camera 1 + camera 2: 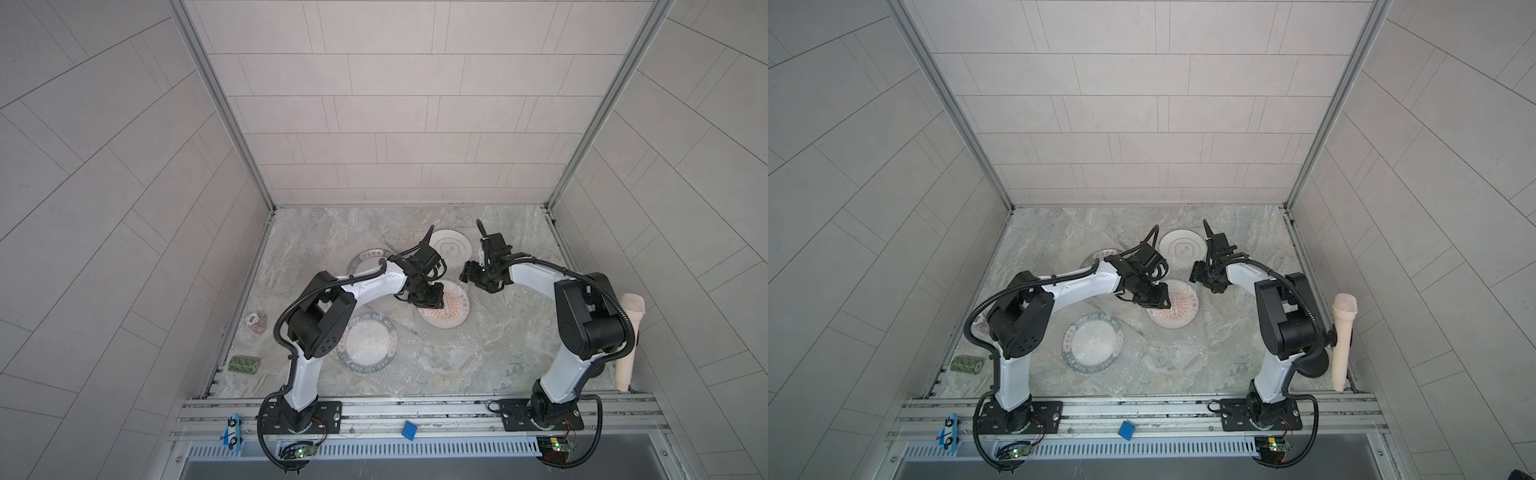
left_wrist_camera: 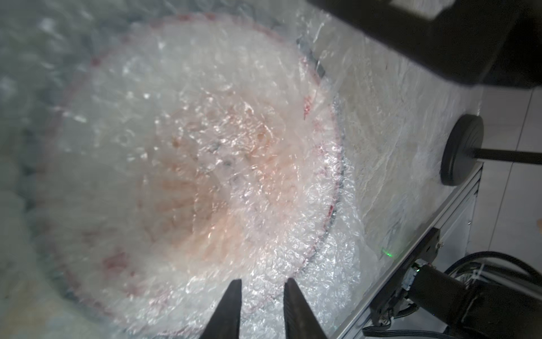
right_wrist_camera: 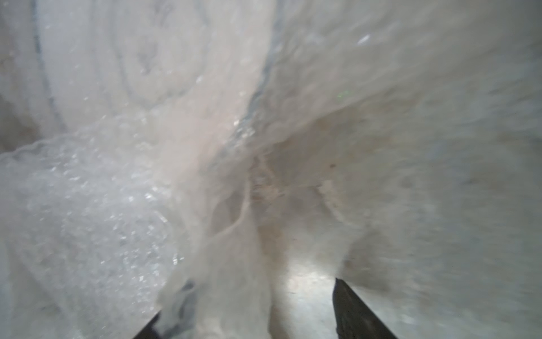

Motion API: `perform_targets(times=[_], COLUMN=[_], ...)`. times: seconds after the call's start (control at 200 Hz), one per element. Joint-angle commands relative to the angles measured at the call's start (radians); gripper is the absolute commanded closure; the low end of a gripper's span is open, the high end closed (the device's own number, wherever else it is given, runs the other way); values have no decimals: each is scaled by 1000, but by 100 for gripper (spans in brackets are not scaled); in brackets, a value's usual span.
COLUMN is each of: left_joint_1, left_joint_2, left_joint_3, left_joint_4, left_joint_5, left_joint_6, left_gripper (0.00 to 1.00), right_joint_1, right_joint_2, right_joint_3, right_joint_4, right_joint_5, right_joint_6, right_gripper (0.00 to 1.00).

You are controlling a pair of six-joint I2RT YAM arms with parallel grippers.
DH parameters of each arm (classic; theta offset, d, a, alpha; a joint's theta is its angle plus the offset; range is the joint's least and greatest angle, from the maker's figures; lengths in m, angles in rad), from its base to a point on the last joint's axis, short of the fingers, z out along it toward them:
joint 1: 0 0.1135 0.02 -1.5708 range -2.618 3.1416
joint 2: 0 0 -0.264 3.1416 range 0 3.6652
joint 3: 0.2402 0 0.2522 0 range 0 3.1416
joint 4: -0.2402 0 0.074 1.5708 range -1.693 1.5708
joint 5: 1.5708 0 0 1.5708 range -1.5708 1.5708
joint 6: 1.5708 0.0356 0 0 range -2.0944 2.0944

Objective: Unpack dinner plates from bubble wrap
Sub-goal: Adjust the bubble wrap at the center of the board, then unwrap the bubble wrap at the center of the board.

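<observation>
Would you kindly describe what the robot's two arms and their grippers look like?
Both the left arm and right arm have white link shells, black joint housings and black base plates. A black corrugated cable conduit loops along each. The left gripper and right gripper end in slim, tapered black fingers.

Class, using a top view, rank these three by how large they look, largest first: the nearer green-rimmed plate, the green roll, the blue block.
1. green-rimmed plate, by far the largest.
2. green roll.
3. blue block, about as tall as the roll but clearly narrower.
</observation>
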Motion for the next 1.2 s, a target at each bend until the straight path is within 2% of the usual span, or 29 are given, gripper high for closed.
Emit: perform_targets(times=[0.0, 0.18, 0.345, 0.58, 0.625, 0.76, 0.896, 1.196], left_joint_1=[-6, -8, -8, -8, -9, -8, -8, -9], left_joint_2=[47, 86, 103, 105, 105, 99, 101, 94], left_joint_3=[41, 46, 22, -26, -32, -52, -67, -91], left_joint_4=[11, 29, 37, 47, 43, 42, 49, 55], left_joint_5=[4, 2, -6, -25, -29, -48, -47, -56], left_joint_6=[-26, -35, -33, -29, -27, -22, -25, -25], left_gripper=[77, 85, 89, 90, 90, 90, 90, 90], right_joint_1=[-8, 28, 199, 290, 305, 347, 375, 391], right_joint_2=[-68, -195, -243, -187, -170, -128, -104, -82], right_joint_3=[14, -29, -59, -109, -108, -84, -67, -49], right_joint_4=[-154, -225, -313, -293, -288, -288, -284, -314], right_joint_5=[183, 156, 261, 219, 220, 242, 256, 356], right_joint_6=[-44, -89, -133, -112, -111, -110, -102, -87], right_gripper=[22, 26, 32, 43, 48, 56, 58, 78])
